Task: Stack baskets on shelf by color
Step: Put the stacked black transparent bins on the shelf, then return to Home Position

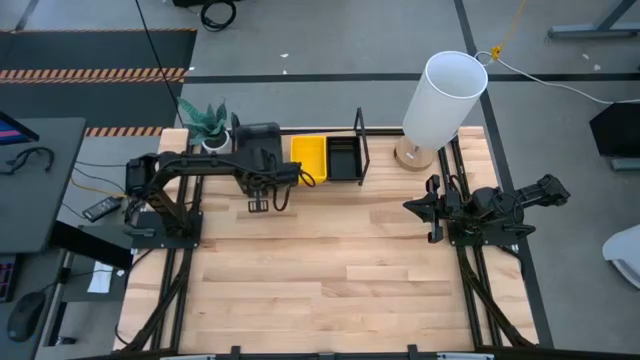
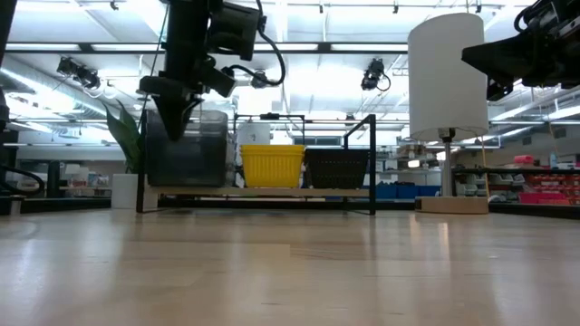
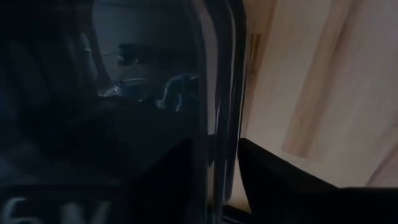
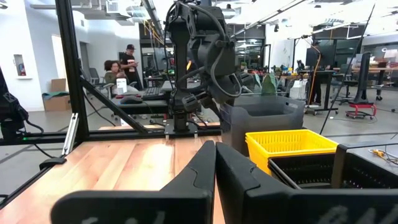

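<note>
A translucent dark grey basket (image 2: 195, 149) stands in the left bay of the shelf (image 2: 372, 163). A yellow basket (image 2: 270, 166) sits in the bay beside it, then a black perforated one (image 2: 337, 167). In the high view they show as grey basket (image 1: 258, 138), yellow (image 1: 308, 158) and black (image 1: 343, 158). My left gripper (image 2: 175, 122) points down onto the grey basket's near wall and is partly open around it. My right gripper (image 4: 214, 163) is shut and waits above the table's right side, apart from everything. My left gripper straddles the grey basket's upright wall at its rim (image 3: 221, 124), one finger (image 3: 155, 180) on the inner side and one finger (image 3: 286, 180) on the outer side over the wood. It comes from above, pointing down. The basket stands level on the shelf board.
A white cylinder lamp (image 1: 445, 100) stands on the far right of the table, past the shelf's right wire frame (image 1: 360, 145). A potted plant (image 1: 208, 122) sits at the far left corner. Bare wooden tabletop (image 1: 330, 270) spreads across the near half. People show beyond the table in the right wrist view.
</note>
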Tool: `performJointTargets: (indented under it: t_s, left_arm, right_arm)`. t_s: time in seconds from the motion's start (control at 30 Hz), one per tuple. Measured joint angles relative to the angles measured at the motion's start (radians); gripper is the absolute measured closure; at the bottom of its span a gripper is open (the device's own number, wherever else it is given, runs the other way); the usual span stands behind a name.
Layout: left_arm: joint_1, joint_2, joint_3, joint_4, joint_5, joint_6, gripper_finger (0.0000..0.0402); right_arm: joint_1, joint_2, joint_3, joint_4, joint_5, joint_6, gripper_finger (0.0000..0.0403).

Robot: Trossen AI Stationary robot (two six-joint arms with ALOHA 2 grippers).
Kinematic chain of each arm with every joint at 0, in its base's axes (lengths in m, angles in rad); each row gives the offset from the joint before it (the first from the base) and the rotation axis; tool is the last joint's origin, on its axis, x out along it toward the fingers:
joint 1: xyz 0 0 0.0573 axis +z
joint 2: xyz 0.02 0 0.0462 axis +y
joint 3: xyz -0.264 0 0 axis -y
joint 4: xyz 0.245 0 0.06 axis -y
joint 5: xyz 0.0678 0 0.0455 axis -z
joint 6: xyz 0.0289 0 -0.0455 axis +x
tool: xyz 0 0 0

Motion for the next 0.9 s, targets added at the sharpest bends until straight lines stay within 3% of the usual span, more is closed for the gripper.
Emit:
performJointTargets:
  t_s: [0.27, 0.57, 0.9]
  left_arm:
    - [-0.016, -0.063, 0.000, 0.003, -0.011, -0.025, 0.0221]
    - [-0.067, -0.315, 0.000, 0.130, 0.015, -0.113, 0.0214]
    - [-0.310, -0.561, 0.000, 0.359, 0.062, -0.152, 0.0252]
  right_arm:
    - [0.000, 0.000, 0.000, 0.000, 0.000, 0.000, 0.0385]
    - [0.000, 0.000, 0.000, 0.000, 0.000, 0.000, 0.0385]
    - [0.000, 0.000, 0.000, 0.000, 0.000, 0.000, 0.0385]
